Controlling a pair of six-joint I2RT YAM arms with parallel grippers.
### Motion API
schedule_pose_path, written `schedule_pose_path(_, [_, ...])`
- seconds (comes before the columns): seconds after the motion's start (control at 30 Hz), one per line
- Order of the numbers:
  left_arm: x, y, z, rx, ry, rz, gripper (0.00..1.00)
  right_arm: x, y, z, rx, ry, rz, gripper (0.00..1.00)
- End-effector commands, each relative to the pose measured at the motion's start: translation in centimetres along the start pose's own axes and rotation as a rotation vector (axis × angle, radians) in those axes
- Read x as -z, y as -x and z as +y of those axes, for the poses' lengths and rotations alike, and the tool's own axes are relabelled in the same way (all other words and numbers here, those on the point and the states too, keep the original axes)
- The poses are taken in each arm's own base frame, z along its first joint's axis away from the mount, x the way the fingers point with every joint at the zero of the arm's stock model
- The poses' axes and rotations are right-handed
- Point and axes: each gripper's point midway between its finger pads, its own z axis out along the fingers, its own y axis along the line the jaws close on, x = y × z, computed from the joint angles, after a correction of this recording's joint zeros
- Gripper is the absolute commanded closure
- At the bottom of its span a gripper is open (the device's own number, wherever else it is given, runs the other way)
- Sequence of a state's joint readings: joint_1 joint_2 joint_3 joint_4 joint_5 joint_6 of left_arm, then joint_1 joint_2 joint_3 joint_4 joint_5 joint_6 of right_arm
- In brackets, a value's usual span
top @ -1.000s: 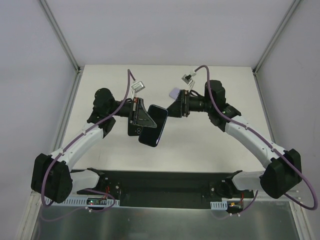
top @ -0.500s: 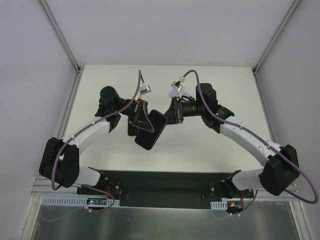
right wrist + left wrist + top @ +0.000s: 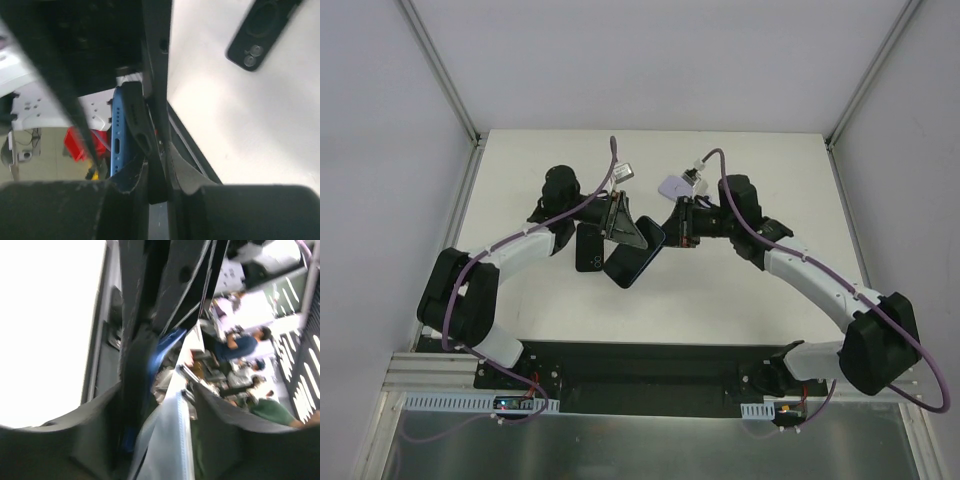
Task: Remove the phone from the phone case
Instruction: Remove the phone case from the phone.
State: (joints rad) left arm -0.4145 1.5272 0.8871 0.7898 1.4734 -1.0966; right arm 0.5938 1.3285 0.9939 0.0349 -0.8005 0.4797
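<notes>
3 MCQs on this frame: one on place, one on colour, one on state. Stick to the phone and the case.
1. Where is the phone case?
A) flat on the table
B) in the right fingers
C) on the rail by the arm bases

2. What colour is the edge of the phone?
A) red
B) blue
C) white

3. Phone versus case?
A) fully inside it
B) half out of it
C) fully out of it

Key:
1 B, the right wrist view shows its edge in the right fingers.
2 B, that view shows a blue edge with the port.
3 B, the case is peeled back at one end and the phone is still partly in it.
</notes>
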Motion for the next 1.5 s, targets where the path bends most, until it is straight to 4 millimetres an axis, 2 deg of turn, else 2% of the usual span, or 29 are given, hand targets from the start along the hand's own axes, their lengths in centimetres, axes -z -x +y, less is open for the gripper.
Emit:
schedule_pose_path(0.0, [-1.2, 6.4, 1.3, -0.117, 0.172, -0.265, 0.34, 0.9, -0.5, -7.7, -0.171, -0.29, -0.083, 0.99])
schedule_pose_path(0.07, [-1.0, 6.1, 2.4, -0.102, 0.197, -0.261, 0.18, 1.5, -0.8, -9.0, -0.2, -0.341, -0.081, 0.99])
schedule_pose_path(0.17, [-0.5, 6.1, 3.5, -0.068, 0.219, -0.278, 0.11, 2.0, -1.0, -10.8, -0.238, -0.407, -0.069, 0.99])
schedule_pose_path(0.27, [0.0, 6.1, 4.3, -0.043, 0.276, -0.297, 0.11, 2.6, -1.7, -12.6, -0.282, -0.501, -0.04, 0.99])
schedule_pose_path(0.33, [0.5, 7.0, 5.1, -0.044, 0.38, -0.339, 0.11, 2.9, -1.4, -13.5, -0.297, -0.562, -0.042, 0.99])
schedule_pose_path(0.37, [0.7, 5.9, 6.3, -0.008, 0.442, -0.313, 0.11, 3.2, -1.9, -13.9, -0.319, -0.593, -0.025, 0.99])
schedule_pose_path(0.43, [1.2, 6.0, 7.0, -0.002, 0.522, -0.338, 0.11, 3.3, -1.3, -14.4, -0.33, -0.638, -0.025, 0.99])
schedule_pose_path(0.5, [1.0, 5.0, 7.8, 0.031, 0.589, -0.312, 0.13, 3.5, -1.7, -15.4, -0.38, -0.705, 0.006, 0.99])
schedule_pose_path(0.53, [0.8, 4.5, 8.2, 0.045, 0.616, -0.302, 0.15, 3.5, -1.0, -15.1, -0.385, -0.717, 0.004, 0.99])
schedule_pose_path(0.57, [0.7, 4.4, 9.0, 0.036, 0.673, -0.303, 0.16, 3.8, -1.9, -15.8, -0.433, -0.771, 0.051, 0.98])
schedule_pose_path(0.63, [0.6, 3.3, 9.8, 0.068, 0.74, -0.283, 0.16, 4.1, -1.2, -15.9, -0.46, -0.828, 0.057, 0.99])
schedule_pose_path(0.67, [0.7, 3.1, 10.4, 0.067, 0.781, -0.286, 0.16, 4.4, -2.1, -16.4, -0.5, -0.871, 0.098, 0.99])
schedule_pose_path(0.77, [-0.3, 1.9, 11.3, 0.086, 0.822, -0.254, 0.16, 4.5, -2.3, -16.9, -0.547, -0.914, 0.112, 0.99])
schedule_pose_path(0.87, [-1.1, 1.0, 13.2, 0.115, 0.887, -0.222, 0.17, 4.2, -2.6, -17.3, -0.604, -0.939, 0.135, 0.99])
schedule_pose_path(0.93, [-1.5, 0.9, 14.3, 0.132, 0.929, -0.214, 0.17, 4.3, -2.8, -17.6, -0.627, -0.964, 0.153, 0.99])
schedule_pose_path(1.13, [-2.9, 1.9, 16.0, 0.109, 1.005, -0.221, 0.19, 4.0, -3.9, -18.2, -0.682, -0.987, 0.206, 0.99])
schedule_pose_path(1.37, [-3.2, 3.3, 16.5, 0.021, 1.08, -0.242, 0.22, 3.4, -4.0, -18.2, -0.702, -0.968, 0.217, 0.99])
schedule_pose_path(1.47, [-3.4, 3.2, 16.6, 0.003, 1.09, -0.228, 0.23, 3.3, -4.1, -18.3, -0.707, -0.968, 0.223, 0.99])
